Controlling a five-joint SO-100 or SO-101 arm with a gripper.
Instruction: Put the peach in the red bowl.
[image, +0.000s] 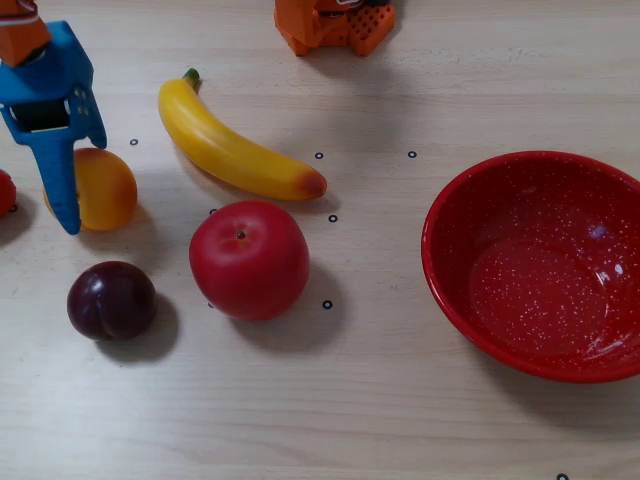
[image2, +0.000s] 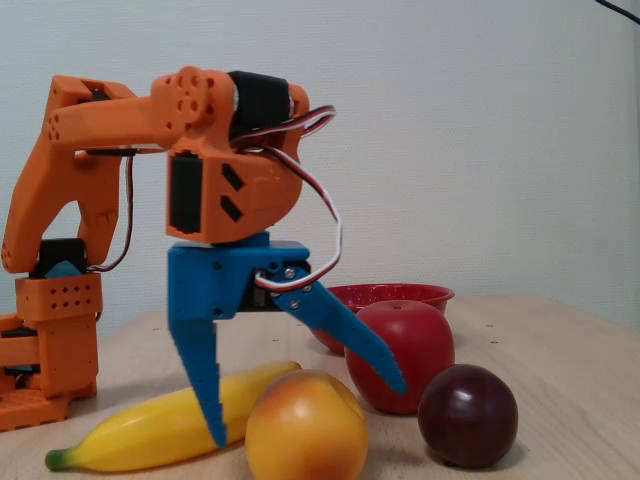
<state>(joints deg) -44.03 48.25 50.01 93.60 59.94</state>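
The peach (image: 108, 188) lies at the left of the overhead view, and in the fixed view the peach (image2: 303, 440) is nearest the camera. My blue gripper (image: 83, 184) is open and low over it. One finger (image: 60, 190) covers the peach's left side from above. In the fixed view the gripper (image2: 305, 412) has its jaws spread wide, one tip down by the banana and the other slanting toward the apple. I see nothing held. The red bowl (image: 432, 250) sits far right, also seen as the red bowl (image2: 385, 294) behind the apple.
A banana (image: 230, 145), a red apple (image: 250, 258) and a dark plum (image: 110, 300) lie close around the peach. A small red object (image: 4, 190) shows at the left edge. The orange arm base (image: 335, 22) stands at the top.
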